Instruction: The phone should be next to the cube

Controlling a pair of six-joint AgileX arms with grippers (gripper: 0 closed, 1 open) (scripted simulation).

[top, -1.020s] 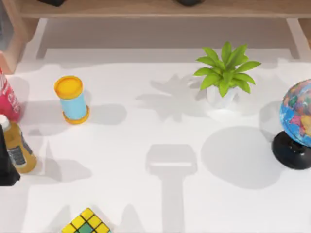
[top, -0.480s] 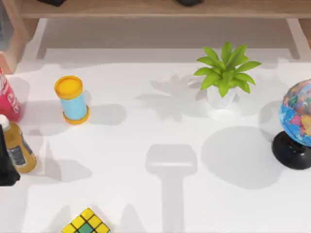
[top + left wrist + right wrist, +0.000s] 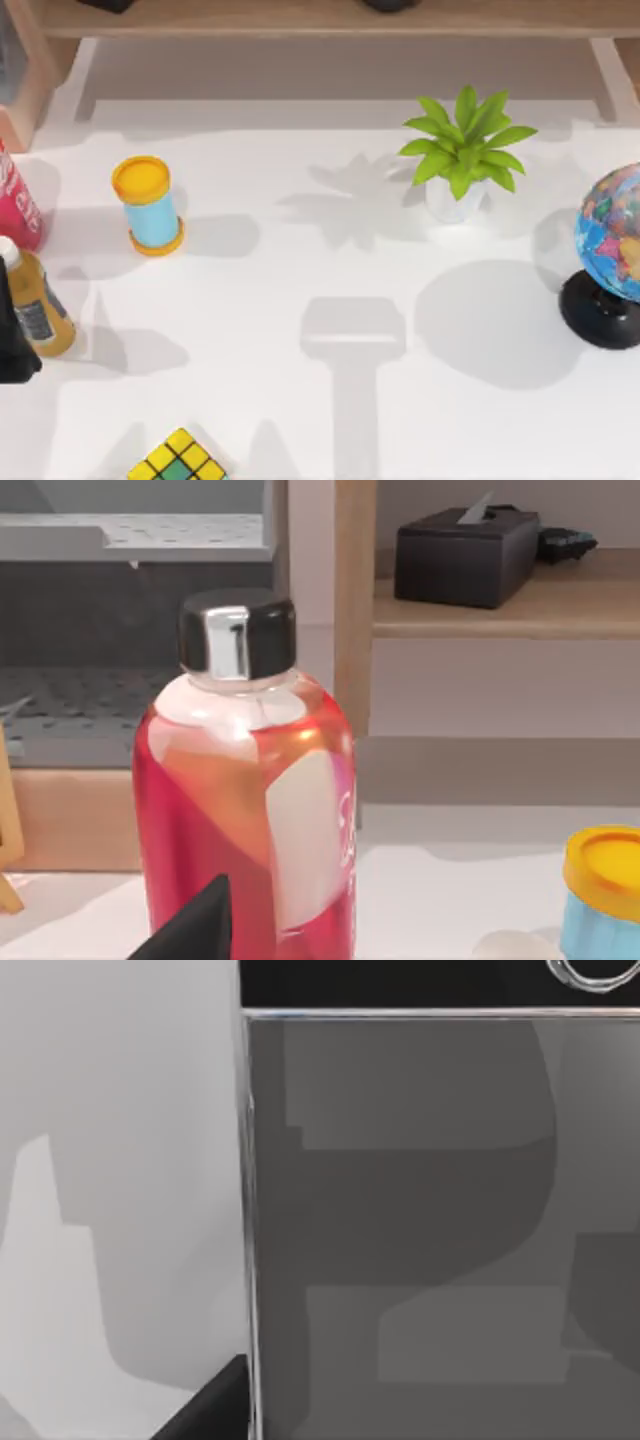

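Yellow and green, the cube (image 3: 178, 459) sits at the lower left edge of your top view on the white tabletop (image 3: 330, 290), well below the blue cylinder (image 3: 149, 208). You cannot tell your right gripper's state; your left looks empty. Your right wrist camera faces the phone's (image 3: 440, 1230) grey screen.

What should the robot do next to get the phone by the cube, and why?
Probably bring the phone, close before the right wrist camera, toward the cube at the top view's lower edge, left of centre; no phone lies beside it there.
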